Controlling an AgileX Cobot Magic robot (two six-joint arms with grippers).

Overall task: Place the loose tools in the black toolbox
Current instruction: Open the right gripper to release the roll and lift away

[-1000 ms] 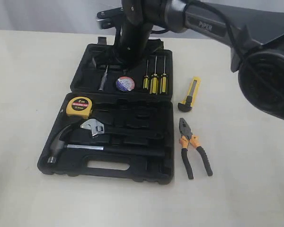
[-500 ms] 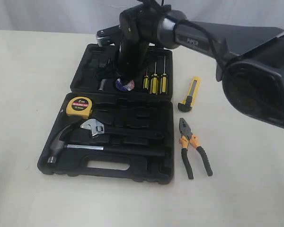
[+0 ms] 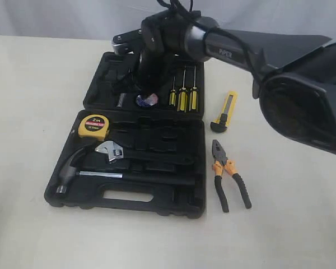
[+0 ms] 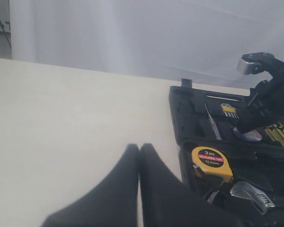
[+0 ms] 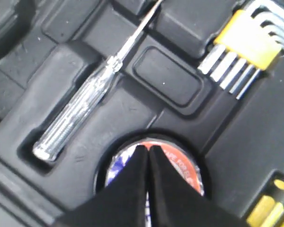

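The tape roll [image 5: 180, 163] sits in a round recess of the toolbox [image 3: 129, 203] lid. The tape measure [image 3: 93, 126], marked "2m", sits in the base, left side. The utility knife [image 3: 224, 111] and pliers [image 3: 229, 174] lie on the worktop [image 3: 33, 112] right of the toolbox. The right claw [image 5: 147, 150] is fully closed and empty, tips over the roll. The left claw [image 4: 139, 147] is closed and empty, left of the toolbox.

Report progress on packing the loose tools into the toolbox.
Done: the tape measure and tape roll sit in recesses of the toolbox. In hand: the right claw, shut, points down over the tape roll, holding nothing. Remaining: the utility knife and pliers lie on the table beside the toolbox.
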